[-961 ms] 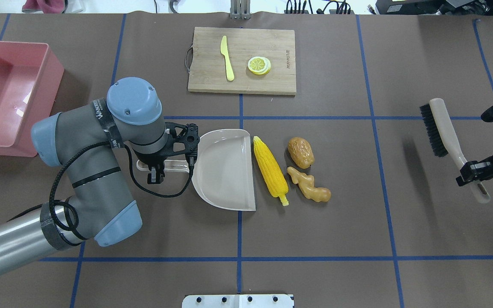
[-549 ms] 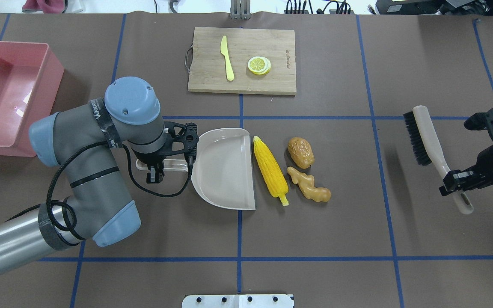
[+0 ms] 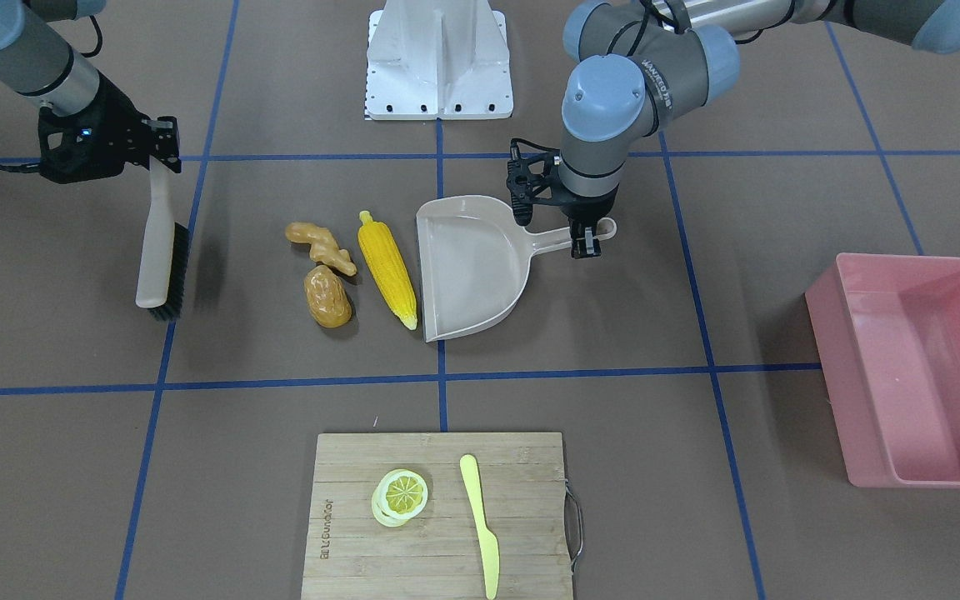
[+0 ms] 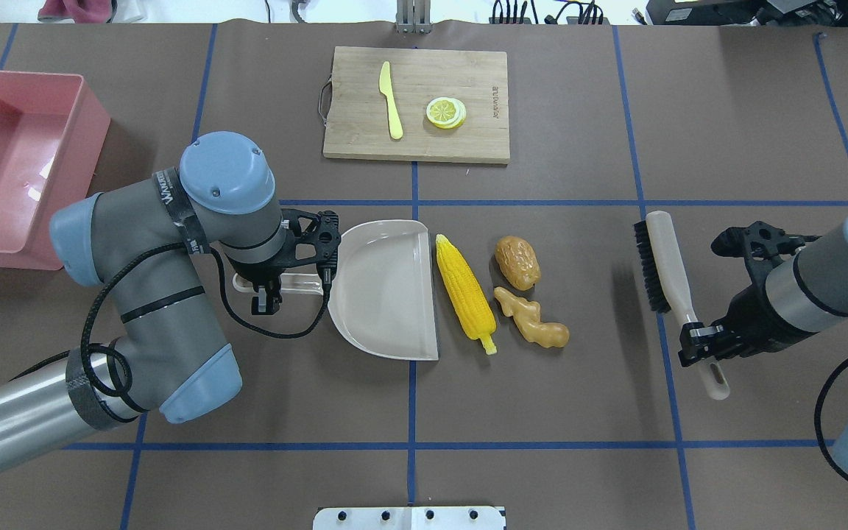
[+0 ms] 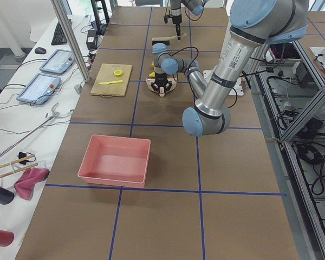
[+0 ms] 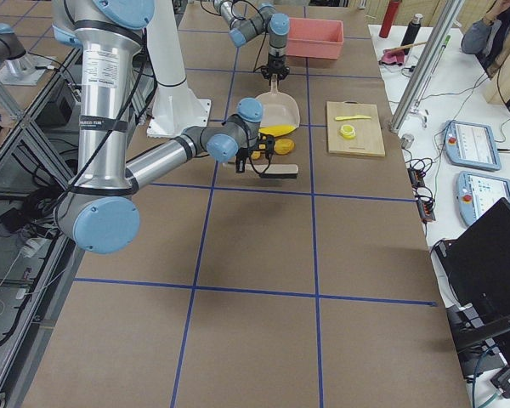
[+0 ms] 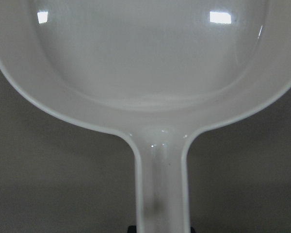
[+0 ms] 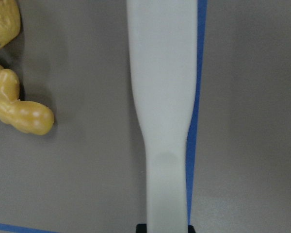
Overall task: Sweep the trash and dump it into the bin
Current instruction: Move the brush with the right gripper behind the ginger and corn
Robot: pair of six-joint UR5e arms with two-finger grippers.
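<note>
The trash lies in a loose group at mid-table: a yellow corn cob (image 4: 466,293), a brown potato (image 4: 517,262) and a tan ginger root (image 4: 532,322). A beige dustpan (image 4: 387,291) is tilted, handle end raised, with its open lip right beside the corn. My left gripper (image 4: 266,291) is shut on the dustpan handle (image 7: 161,184). My right gripper (image 4: 696,342) is shut on the handle of a beige brush (image 4: 663,269) held to the right of the trash, bristles facing it. The ginger (image 8: 14,102) shows beside the brush handle (image 8: 165,97). The pink bin (image 4: 85,162) stands at the far left.
A wooden cutting board (image 4: 417,143) at the far middle carries a yellow plastic knife (image 4: 391,99) and lemon slices (image 4: 446,112). A white mounting plate (image 4: 409,518) sits at the near edge. Open brown table lies between the brush and the trash.
My right arm has carried the brush leftward toward the trash and a little nearer to me. The left arm and dustpan have hardly moved.
</note>
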